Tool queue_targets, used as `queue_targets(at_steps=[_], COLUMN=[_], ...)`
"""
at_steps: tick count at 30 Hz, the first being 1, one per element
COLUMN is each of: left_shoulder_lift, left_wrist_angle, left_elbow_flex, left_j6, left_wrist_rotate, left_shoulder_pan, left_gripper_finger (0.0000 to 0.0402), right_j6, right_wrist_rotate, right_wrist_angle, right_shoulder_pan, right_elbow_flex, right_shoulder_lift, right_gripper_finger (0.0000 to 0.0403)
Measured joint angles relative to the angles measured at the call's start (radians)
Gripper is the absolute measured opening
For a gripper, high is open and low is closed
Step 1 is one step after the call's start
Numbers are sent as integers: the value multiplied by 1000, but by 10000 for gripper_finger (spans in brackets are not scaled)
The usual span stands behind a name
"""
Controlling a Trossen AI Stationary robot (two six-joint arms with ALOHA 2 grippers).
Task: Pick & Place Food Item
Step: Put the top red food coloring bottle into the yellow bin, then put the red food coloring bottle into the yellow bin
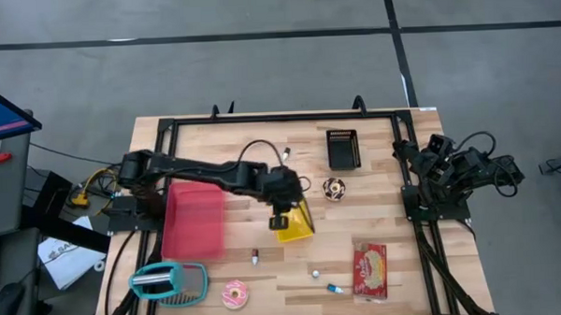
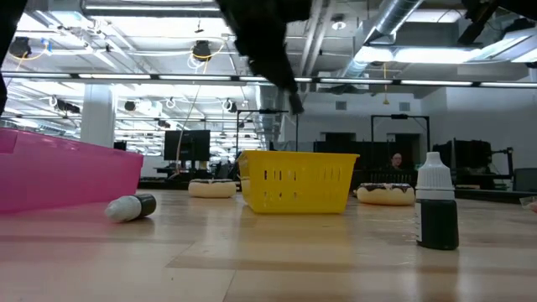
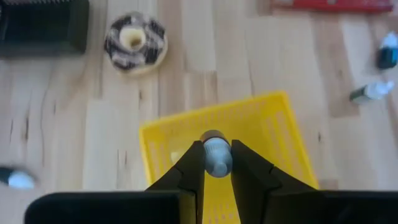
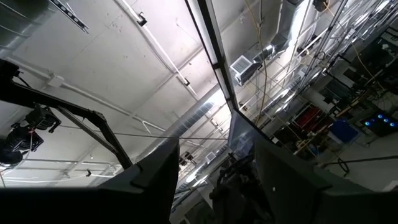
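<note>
A small bottle [image 3: 217,155], dark-bodied with a pale cap, is clamped between the two dark fingers of the left gripper [image 3: 217,163], held directly above a yellow basket [image 3: 273,134]. In the overhead view the left gripper [image 1: 280,210] sits near the centre of the wooden table [image 1: 384,173], with the yellow basket [image 1: 296,222] just below it.

Taking the basket as the clock's centre in the overhead view: a chocolate-frosted donut [image 1: 334,186] lies at two o'clock, a black basket [image 1: 342,148] farther out at one o'clock, a pink bin [image 1: 193,219] at nine o'clock, a pink-frosted donut [image 1: 236,294] at seven o'clock, and a red packet [image 1: 370,269] at four o'clock. A teal basket [image 1: 169,282] lies at eight o'clock near the table's edge.

The right gripper [image 1: 437,161] waits folded at the table's right edge with its fingers spread and nothing between them, its camera facing the ceiling.

Risks, as a judgement: the grip catches only the bottle's narrow upper part, so it may pivot or slip. Released from this height, it could bounce off the basket's rim or tip the light basket. The held bottle also seems not to be food, while both donuts lie untouched.
</note>
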Motion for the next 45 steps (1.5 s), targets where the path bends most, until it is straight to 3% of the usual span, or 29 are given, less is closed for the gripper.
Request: queue_targets(at_steps=[4,7,23,33,45], left_shoulder_lift=[-3,24,67,71,9], left_wrist_angle=[85,117,159,190,167], left_elbow_flex=[-114,-122,-124,-125,-125], left_j6=[-13,12,72,89,61], left_wrist_rotate=[-82,-117,-34,-24,-16], left_shoulder_pan=[3,29,41,41,37], left_gripper_finger=[46,46,49,115,124], right_j6=[16,25,18,18,26], right_wrist_rotate=[-5,-7,3,3,3], right_wrist_angle=[3,13,112,124,124], right_shoulder_pan=[3,17,51,52,53], right_elbow_flex=[0,0,0,0,0], right_shoulder_lift=[15,33,152,162,162], right_gripper_finger=[203,203,203,203,203])
